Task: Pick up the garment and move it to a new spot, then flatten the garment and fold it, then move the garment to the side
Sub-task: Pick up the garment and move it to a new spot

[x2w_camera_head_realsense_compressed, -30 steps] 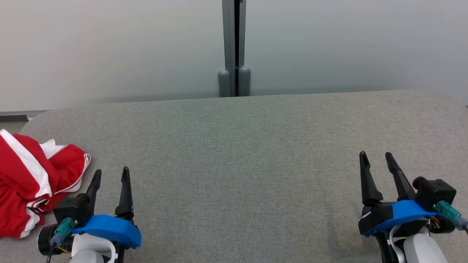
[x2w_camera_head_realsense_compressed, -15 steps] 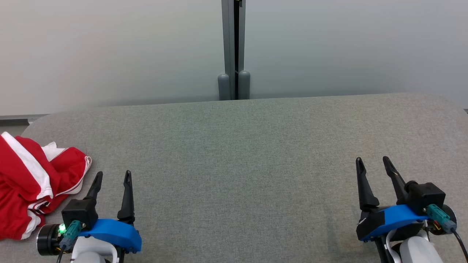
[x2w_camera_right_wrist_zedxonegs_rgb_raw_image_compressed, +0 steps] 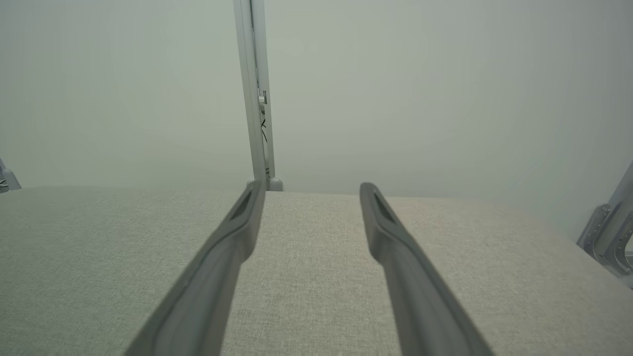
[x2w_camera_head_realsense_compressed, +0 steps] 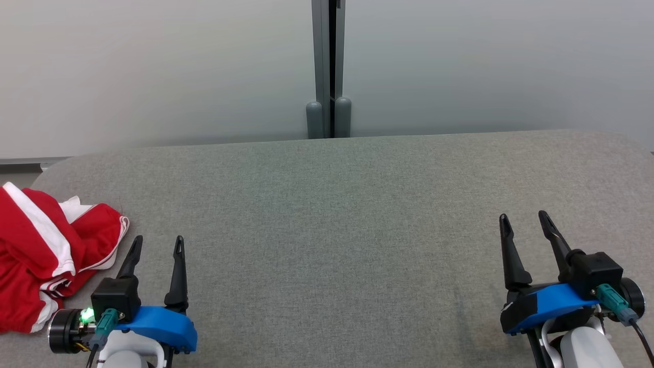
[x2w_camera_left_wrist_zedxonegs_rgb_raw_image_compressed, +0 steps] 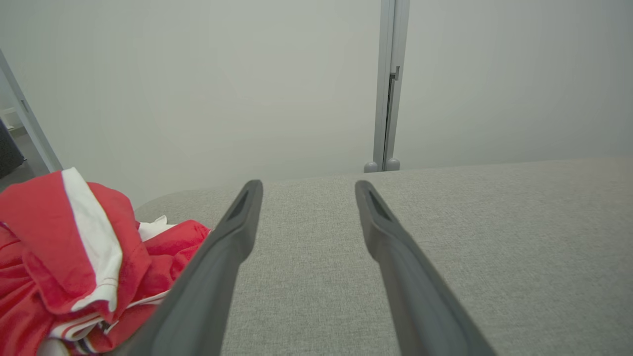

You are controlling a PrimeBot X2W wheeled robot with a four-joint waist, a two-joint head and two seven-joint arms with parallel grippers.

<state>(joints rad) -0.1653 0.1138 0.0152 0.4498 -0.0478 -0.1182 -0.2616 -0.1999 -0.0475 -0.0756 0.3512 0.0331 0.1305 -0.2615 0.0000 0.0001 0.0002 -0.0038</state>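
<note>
Head view has the red garment (x2w_camera_head_realsense_compressed: 46, 255) with white stripes bunched up in a heap at the far left edge of the grey fabric tabletop (x2w_camera_head_realsense_compressed: 332, 230), partly running off the frame on that side. The left gripper (x2w_camera_head_realsense_compressed: 158, 240) sits at the lower left, fingers spread apart with nothing between them. Its outer finger is just beside the garment's hem, though I can't tell if it actually touches. Left wrist view shows the same deal: crumpled red and white cloth off to the left of the two dark fingers, bare tabletop between them. The right gripper (x2w_camera_head_realsense_compressed: 523, 217) is way over at the lower right, well apart from the garment, also spread wide and holding nothing. Behind the tabletop there's a pale wall (x2w_camera_head_realsense_compressed: 153, 66) with a grey post (x2w_camera_head_realsense_compressed: 327, 66) up the middle.
</note>
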